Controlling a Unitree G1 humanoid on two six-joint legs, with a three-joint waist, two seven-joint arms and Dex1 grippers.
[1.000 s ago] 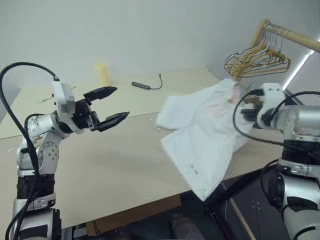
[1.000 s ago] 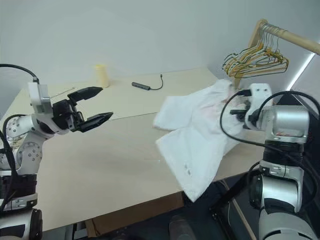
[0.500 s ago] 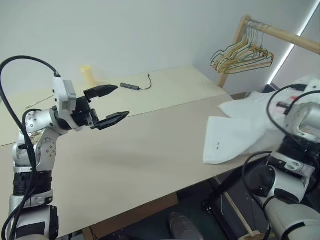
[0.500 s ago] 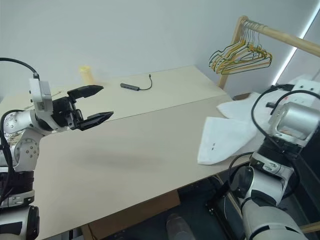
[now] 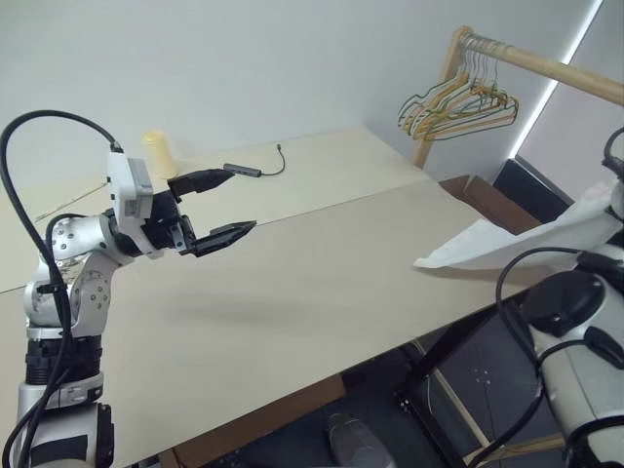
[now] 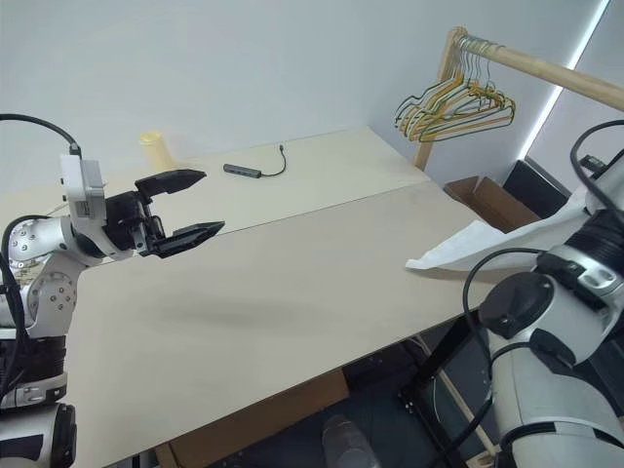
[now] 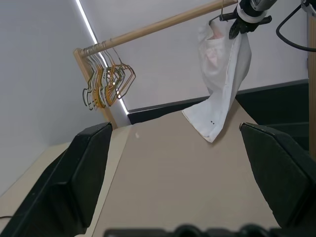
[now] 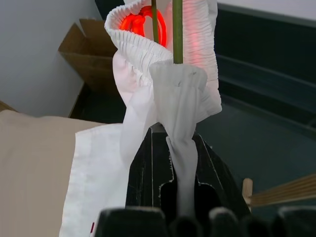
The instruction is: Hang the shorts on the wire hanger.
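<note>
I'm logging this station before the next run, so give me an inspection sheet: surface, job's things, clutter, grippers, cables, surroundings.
Surface: beige table, mostly bare.
Job's things: shorts lifted near the wooden rail, lower end trailing on the table's far right edge; a thin green wire runs by the gathered waistband, probably the wire hanger.
Clutter: yellowish cup and a small dark adapter at the far side.
Grippers: left gripper open and empty above the table; right gripper shut on the shorts.
Cables: the adapter's thin black lead.
Surroundings: bunched hangers on the rail, open cardboard box on the floor, white wall.
</note>
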